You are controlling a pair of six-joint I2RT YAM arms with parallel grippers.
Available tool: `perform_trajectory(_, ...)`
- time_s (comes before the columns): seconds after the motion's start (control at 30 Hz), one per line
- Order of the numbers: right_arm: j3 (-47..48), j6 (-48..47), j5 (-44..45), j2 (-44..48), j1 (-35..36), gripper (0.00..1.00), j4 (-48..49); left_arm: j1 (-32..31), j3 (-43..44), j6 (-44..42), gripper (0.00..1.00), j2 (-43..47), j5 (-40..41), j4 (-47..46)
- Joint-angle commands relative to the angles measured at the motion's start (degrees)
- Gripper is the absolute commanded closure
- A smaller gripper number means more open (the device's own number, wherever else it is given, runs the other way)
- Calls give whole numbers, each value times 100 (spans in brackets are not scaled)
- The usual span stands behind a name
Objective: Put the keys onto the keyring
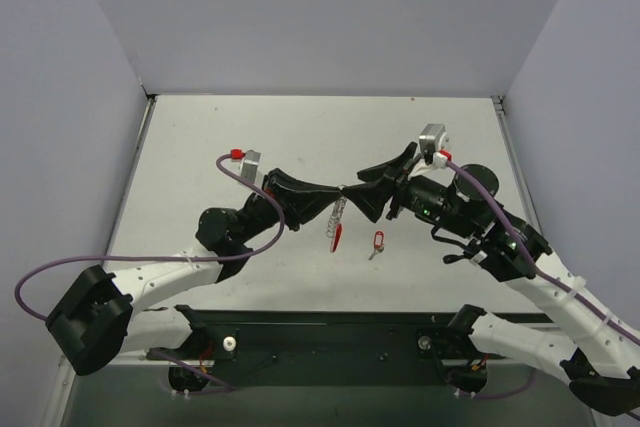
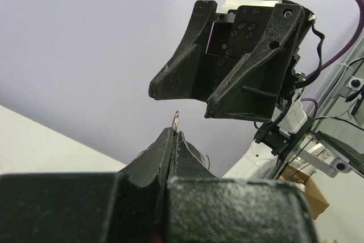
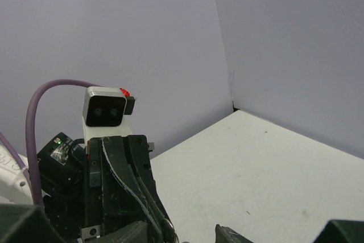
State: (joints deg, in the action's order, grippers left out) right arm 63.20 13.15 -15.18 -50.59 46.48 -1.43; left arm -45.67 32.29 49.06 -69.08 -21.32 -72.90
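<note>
Keyring — red arc, silver fan

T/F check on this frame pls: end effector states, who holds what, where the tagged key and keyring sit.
1. The left end effector is shut on the keyring. True.
2. The right end effector grips the key with the red tag. False: it is open and empty.
3. The key with the red tag lies on the table, apart from the keyring. True.
4. The keyring lies flat on the table with nothing holding it. False: it hangs from the left end effector.
5. The right end effector faces the left one, close to the held ring. True.
</note>
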Motion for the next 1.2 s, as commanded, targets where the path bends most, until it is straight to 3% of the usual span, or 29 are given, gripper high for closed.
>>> perform_trajectory(0.0,17,21,-379,-39,-139,48,389,-30,356,95,100,44,-188,-1639)
perform_trajectory(0.17,8,65,-810,-39,-358,51,380,-21,392,139,100,44,-241,-1683)
perform_trajectory(0.27,70,118,-1215,-100,-464,62,345,-30,427,235,100,-9,-302,-1771)
perform_trajectory(0.5,184,171,-1760,-135,-526,66,319,-30,568,456,100,-211,-531,-2070)
perform_trajectory(0.63,158,162,-1769,-118,-526,93,258,-30,550,429,100,-176,-496,-2061)
perform_trajectory(0.7,131,162,-1734,-66,-535,100,275,-30,550,385,100,-124,-522,-2018)
perform_trajectory(0.97,262,39,-1812,14,-640,100,161,-30,594,148,100,52,-715,-1500)
perform_trajectory(1.0,341,-31,-1891,-73,-666,100,-170,-21,646,-26,99,139,-829,-1299)
perform_trajectory(1.07,682,-319,-2023,-196,-710,100,-558,-21,899,-508,87,289,-1250,-299)
perform_trajectory(1.1,798,-443,-2102,-319,-719,100,-1004,-12,988,-720,71,472,-1417,140)
perform_trajectory(1.17,1131,-846,-2138,-399,-728,100,-1480,-12,1225,-1168,61,667,-1813,1433)
